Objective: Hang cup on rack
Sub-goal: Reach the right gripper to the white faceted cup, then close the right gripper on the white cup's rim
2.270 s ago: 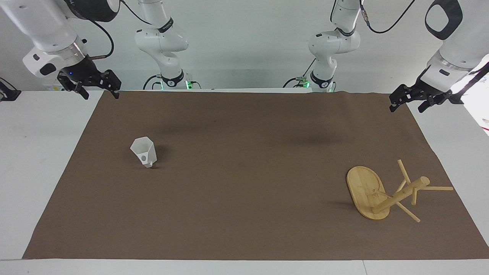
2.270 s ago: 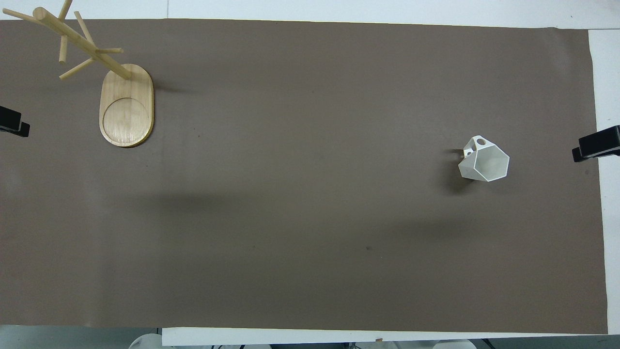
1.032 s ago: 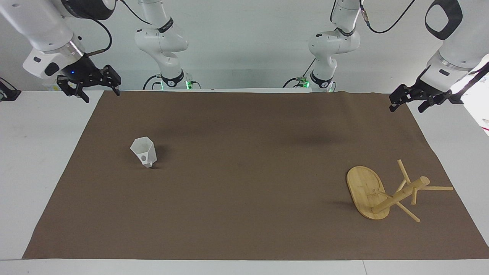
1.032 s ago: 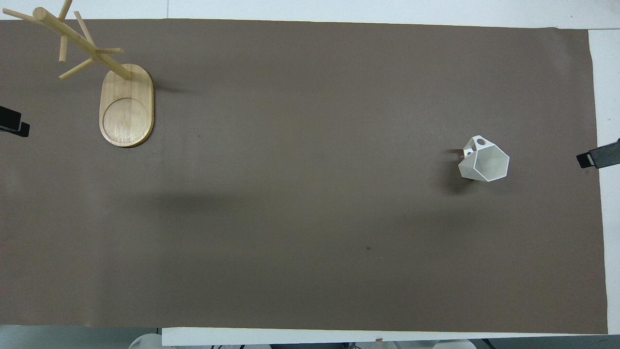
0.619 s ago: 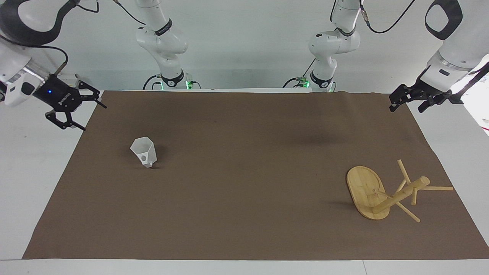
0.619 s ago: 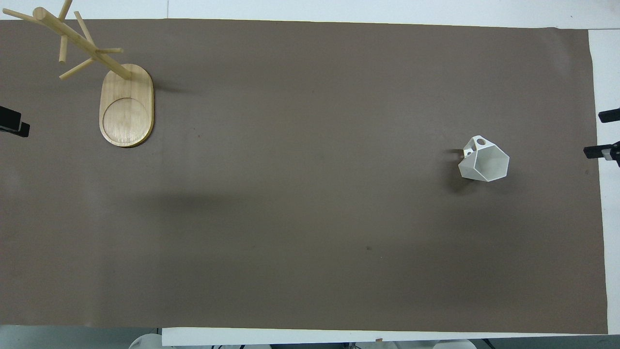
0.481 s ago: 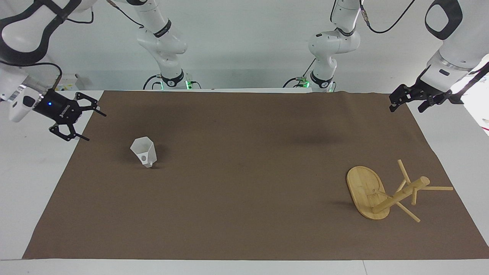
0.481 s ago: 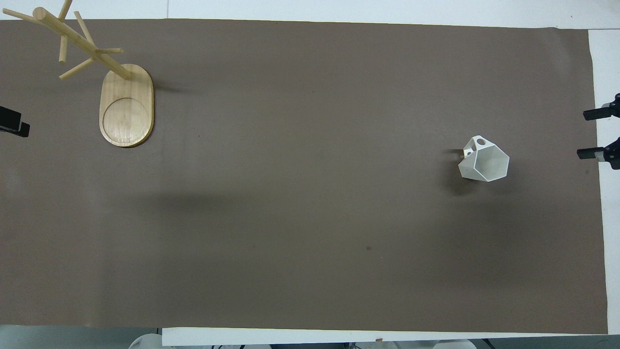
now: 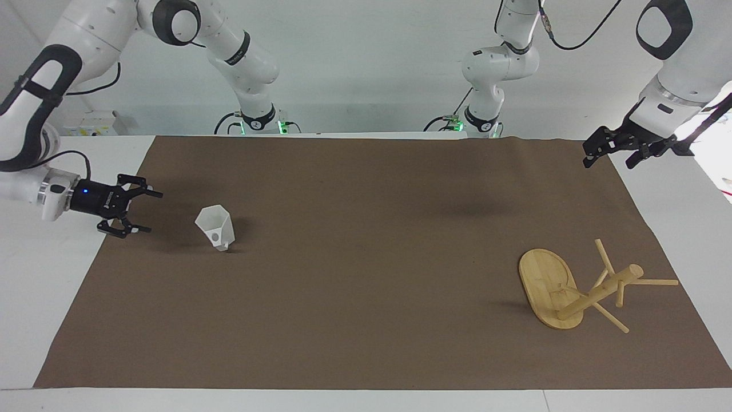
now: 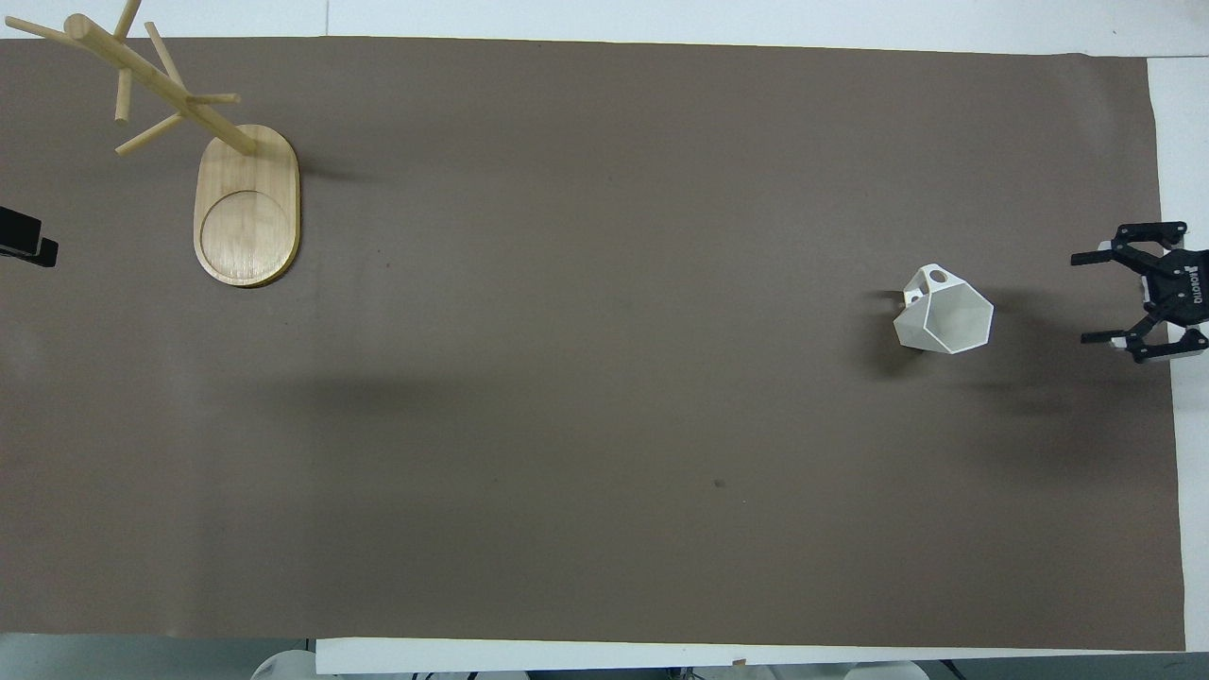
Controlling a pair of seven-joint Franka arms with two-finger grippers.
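The right gripper (image 9: 146, 212) has swung down beside the cup (image 9: 215, 227), fingers spread and empty, likely approaching a grasp, while the left gripper (image 9: 607, 155), apparently open, waits far from the cup.

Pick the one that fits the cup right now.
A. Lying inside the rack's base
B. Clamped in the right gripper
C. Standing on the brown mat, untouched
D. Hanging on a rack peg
C: the cup stands on the mat, with the open right gripper beside it, apart from it.
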